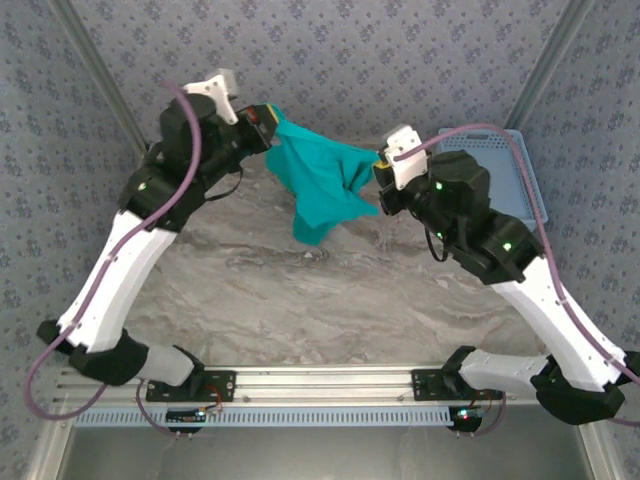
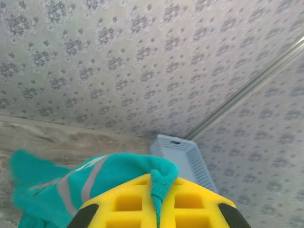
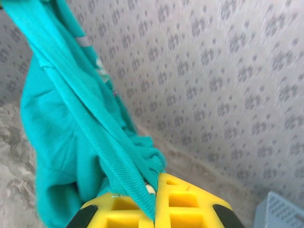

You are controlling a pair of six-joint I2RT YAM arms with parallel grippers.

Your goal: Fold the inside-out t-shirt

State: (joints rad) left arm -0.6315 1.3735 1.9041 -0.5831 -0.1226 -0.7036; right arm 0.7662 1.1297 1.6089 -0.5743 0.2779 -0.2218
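Note:
The teal-green inside-out t-shirt (image 1: pixel 318 178) hangs in the air between both arms, above the back of the marble table, its lower part drooping. My left gripper (image 1: pixel 268 124) is shut on one edge of it at the upper left; in the left wrist view the ribbed hem (image 2: pixel 160 186) is pinched between the yellow fingers (image 2: pixel 124 202). My right gripper (image 1: pixel 382 165) is shut on the opposite edge; in the right wrist view a ribbed band of the t-shirt (image 3: pixel 90 118) runs down into the closed yellow fingers (image 3: pixel 190 202), with a bit of white showing at the pinch.
A light blue plastic basket (image 1: pixel 515 175) stands at the back right of the table, behind the right arm, also seen as the basket (image 2: pixel 183 156) in the left wrist view. Patterned walls enclose the marble table (image 1: pixel 300 290) on three sides.

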